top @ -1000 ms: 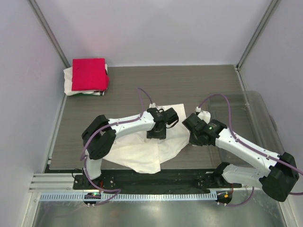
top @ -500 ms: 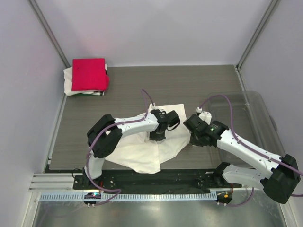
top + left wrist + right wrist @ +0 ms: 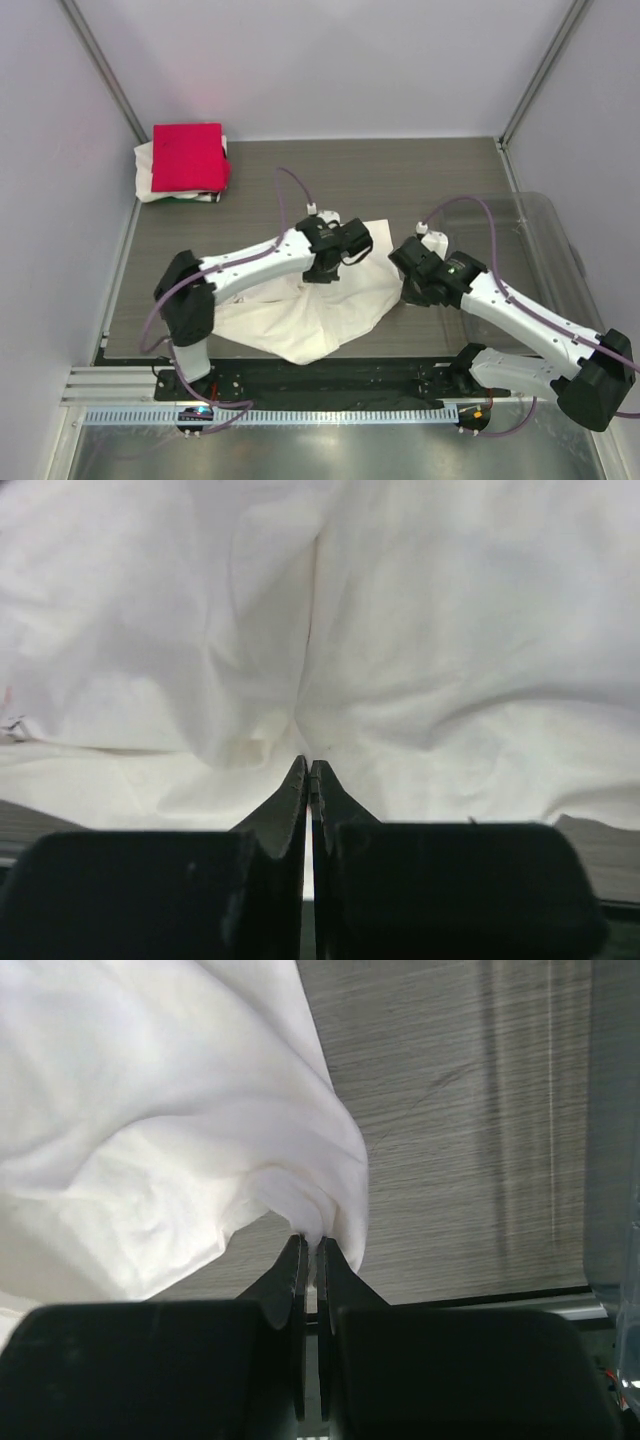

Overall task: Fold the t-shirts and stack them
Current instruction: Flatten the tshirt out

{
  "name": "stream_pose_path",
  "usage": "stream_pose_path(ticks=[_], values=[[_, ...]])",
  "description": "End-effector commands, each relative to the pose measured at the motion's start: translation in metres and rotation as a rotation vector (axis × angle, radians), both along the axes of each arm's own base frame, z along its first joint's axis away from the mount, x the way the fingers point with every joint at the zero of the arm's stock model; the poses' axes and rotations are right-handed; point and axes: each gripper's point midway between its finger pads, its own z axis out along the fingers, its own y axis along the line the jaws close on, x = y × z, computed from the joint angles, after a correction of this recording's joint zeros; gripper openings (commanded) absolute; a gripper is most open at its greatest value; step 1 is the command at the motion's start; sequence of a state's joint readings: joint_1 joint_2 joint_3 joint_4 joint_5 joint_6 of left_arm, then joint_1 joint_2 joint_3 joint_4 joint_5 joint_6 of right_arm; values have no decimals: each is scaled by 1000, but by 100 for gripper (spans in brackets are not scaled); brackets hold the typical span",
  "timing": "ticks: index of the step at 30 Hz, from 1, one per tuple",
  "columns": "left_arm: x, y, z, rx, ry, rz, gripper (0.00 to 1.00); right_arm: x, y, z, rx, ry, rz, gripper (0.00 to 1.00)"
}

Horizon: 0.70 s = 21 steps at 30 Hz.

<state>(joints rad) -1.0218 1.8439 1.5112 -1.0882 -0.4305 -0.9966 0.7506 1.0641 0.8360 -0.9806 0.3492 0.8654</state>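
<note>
A white t-shirt lies crumpled on the table's near middle. My left gripper is shut on a pinch of its upper middle; in the left wrist view the creases of the white t-shirt run into the closed left gripper. My right gripper is shut on the shirt's right edge, where a fold of the white t-shirt hangs from the right gripper. A folded crimson t-shirt rests on a folded white t-shirt at the back left.
A clear plastic tub stands at the right edge, close behind my right arm. Grey walls close off the left, back and right sides. A metal rail runs along the near edge.
My left gripper has shut on the white t-shirt and drawn slightly back and left, bunching the cloth toward it. The right gripper keeps its hold and has barely moved.
</note>
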Motion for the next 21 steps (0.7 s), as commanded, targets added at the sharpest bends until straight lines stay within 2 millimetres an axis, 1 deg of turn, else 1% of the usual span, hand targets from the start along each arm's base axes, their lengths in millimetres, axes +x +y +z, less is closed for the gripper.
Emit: stream_pose_path(ticks=[1,2,3,4,5,6,7,8,9,10,11,12,13,14,16,17,18,19,20,21], values=[[8,31,104,-72,-212,55,0,18,7,50,50,-118,3,1],[8,39,120,-77,-242,65,0,25,10,71,70,-162,3,1],[14,45,148,-105,-310,86,0,28,11,83,81,-184,7,1],[8,63,171,-114,-340,97,0,29,12,95,90,-200,18,1],[7,70,189,-133,-376,109,0,31,13,108,101,-226,36,1],[7,78,217,-179,-427,125,0,36,17,138,144,-288,49,1],[2,98,239,-184,-474,143,0,37,18,153,163,-314,62,1],[0,109,255,-197,-509,152,0,39,21,185,196,-383,94,1],[-2,119,270,-208,-538,157,0,40,21,202,214,-416,108,1],[-8,138,302,-258,-603,179,0,39,20,217,223,-444,121,1],[-11,147,316,-275,-631,183,0,40,19,232,230,-474,134,1],[-15,158,331,-288,-662,175,0,39,16,263,254,-542,150,1],[-20,170,353,-349,-711,184,0,37,12,274,251,-563,159,1],[-26,184,368,-390,-752,194,0,34,9,301,282,-620,166,1],[-31,197,392,-439,-824,160,0,28,5,323,287,-678,209,1],[-34,199,399,-463,-842,138,0,26,3,332,296,-704,221,1],[-43,213,411,-515,-882,124,0,21,-1,349,316,-748,232,1],[-43,213,424,-546,-926,98,0,14,-3,360,331,-786,269,1],[-47,217,429,-562,-945,77,0,9,-7,372,347,-824,282,1],[-55,226,437,-607,-973,63,0,5,-9,380,361,-854,291,1]])
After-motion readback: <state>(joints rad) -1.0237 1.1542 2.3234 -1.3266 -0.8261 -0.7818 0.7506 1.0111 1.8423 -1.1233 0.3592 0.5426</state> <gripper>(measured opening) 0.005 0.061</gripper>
